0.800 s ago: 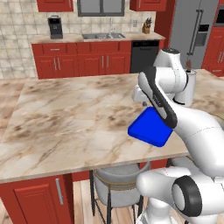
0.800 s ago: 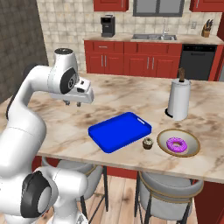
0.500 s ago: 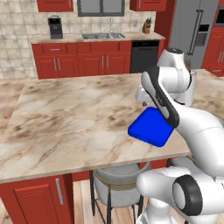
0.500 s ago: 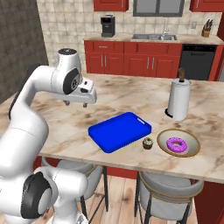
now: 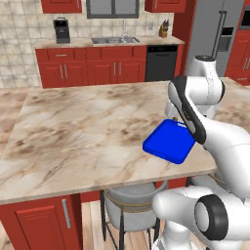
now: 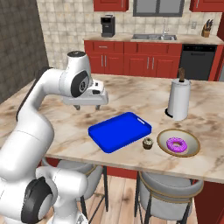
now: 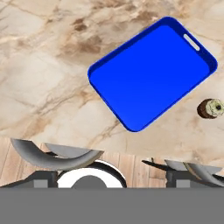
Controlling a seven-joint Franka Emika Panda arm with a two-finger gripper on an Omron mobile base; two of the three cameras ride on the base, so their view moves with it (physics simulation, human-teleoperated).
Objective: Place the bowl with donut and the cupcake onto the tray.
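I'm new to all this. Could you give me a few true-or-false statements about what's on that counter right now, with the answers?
1. The donut lies in the bowl. True.
2. The cupcake sits on the tray. False: it stands on the counter beside the tray.
3. The hand holds the bowl. False: it hangs open and empty above the counter.
4. A paper towel roll stands upright behind the bowl. True.
5. The tray is bare. True.

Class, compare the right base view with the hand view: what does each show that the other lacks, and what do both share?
Right base view alone: the donut in its bowl, a paper towel roll, and the open gripper held above the counter. Hand view alone: the tray as seen from overhead. Both: the empty blue tray, the cupcake beside it, and the marble counter.
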